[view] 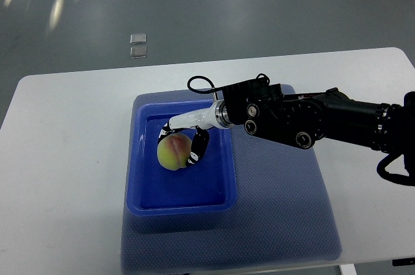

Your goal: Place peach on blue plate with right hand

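Note:
A yellow-pink peach [172, 152] sits inside the blue plate [146, 187], a shallow rectangular blue tray, toward its far middle. My right hand [183, 142] reaches in from the right over the plate. Its white and black fingers [197, 148] curl around the peach's top and right side, touching it. I cannot tell whether the peach rests on the plate floor or hangs just above it. The left arm is out of view.
The plate lies on a blue-grey mat [285, 223] on a white table [58, 178]. The black right forearm [318, 119] with a looped cable crosses the mat's far right. Two small clear squares [137, 45] lie on the floor beyond the table.

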Action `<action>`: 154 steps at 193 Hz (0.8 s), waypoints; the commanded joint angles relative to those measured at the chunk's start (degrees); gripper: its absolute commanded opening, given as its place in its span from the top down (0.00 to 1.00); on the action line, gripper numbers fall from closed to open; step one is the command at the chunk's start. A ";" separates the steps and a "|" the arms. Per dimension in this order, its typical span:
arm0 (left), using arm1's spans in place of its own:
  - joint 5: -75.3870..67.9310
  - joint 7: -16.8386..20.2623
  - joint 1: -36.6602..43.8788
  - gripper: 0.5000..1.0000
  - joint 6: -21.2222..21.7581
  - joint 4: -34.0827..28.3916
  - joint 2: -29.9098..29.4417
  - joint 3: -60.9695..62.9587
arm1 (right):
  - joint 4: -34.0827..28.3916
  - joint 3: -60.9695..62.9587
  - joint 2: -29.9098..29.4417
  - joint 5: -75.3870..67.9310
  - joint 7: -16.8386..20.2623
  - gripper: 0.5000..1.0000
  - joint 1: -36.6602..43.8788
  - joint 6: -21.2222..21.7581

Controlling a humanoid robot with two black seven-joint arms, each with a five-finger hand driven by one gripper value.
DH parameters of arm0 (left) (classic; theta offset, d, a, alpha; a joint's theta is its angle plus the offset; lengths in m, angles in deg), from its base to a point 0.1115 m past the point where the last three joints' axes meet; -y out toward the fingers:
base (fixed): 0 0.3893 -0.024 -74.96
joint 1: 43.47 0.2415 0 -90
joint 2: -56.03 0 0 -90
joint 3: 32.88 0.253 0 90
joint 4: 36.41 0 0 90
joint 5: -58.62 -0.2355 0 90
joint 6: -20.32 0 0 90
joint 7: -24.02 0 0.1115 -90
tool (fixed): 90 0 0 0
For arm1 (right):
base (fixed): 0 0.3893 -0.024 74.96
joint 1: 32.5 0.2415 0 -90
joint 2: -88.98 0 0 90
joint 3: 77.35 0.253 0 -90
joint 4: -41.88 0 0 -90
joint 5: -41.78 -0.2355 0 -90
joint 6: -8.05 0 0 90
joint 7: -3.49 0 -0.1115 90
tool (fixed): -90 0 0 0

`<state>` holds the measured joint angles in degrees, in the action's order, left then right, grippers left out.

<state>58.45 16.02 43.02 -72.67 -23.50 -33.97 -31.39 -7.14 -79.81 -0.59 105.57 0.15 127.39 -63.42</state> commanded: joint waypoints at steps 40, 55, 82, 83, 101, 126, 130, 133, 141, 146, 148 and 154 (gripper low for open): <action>-0.01 0.00 0.00 0.00 0.00 0.01 0.00 0.09 | -3.61 13.06 13.95 -4.28 0.00 0.14 11.04 6.69; -0.09 0.00 0.00 0.00 0.00 0.01 0.00 0.09 | -5.03 18.10 19.78 -9.03 0.00 0.14 11.23 7.58; -0.18 0.00 0.00 0.00 0.00 0.10 0.00 0.09 | -5.20 26.89 25.50 -17.82 -0.17 0.14 6.49 4.34; -0.18 0.00 0.00 0.00 0.00 0.10 0.00 0.09 | -5.20 26.90 25.50 -17.83 -0.17 0.14 6.48 4.33; -0.18 0.00 0.00 0.00 0.00 0.10 0.00 0.09 | -5.20 35.51 26.91 -23.98 -0.26 0.14 -0.37 -0.24; -0.27 0.00 0.00 0.00 0.00 0.10 0.00 0.09 | -5.20 46.32 26.29 -30.40 -0.88 0.14 -10.21 -3.93; -0.18 0.00 0.00 0.00 0.00 0.10 0.00 0.09 | -5.20 48.17 26.03 -31.45 -0.88 0.14 -11.80 -4.20; -0.18 0.00 0.00 0.00 0.00 0.10 0.00 0.09 | -5.20 49.05 25.85 -32.16 -0.88 0.14 -12.68 -4.28; -0.18 0.00 0.00 0.00 0.00 0.10 0.00 0.09 | -5.03 52.39 24.71 -35.06 -0.96 0.14 -16.19 -4.46; -0.27 0.00 -0.09 0.00 0.00 0.10 0.00 0.09 | -4.85 53.88 23.74 -36.90 -1.14 0.14 -17.95 -4.46; -0.27 0.00 -0.09 0.00 0.00 0.10 0.00 0.09 | -4.85 54.67 23.22 -37.78 -1.32 0.14 -19.00 -4.46; -0.27 0.00 0.00 0.00 0.00 0.10 0.00 0.09 | -4.59 56.87 21.81 -40.42 -1.93 0.14 -21.64 -4.46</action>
<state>58.23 16.04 43.01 -72.67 -23.39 -33.97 -31.29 -12.24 -30.12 24.69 72.40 -0.80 113.85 -67.49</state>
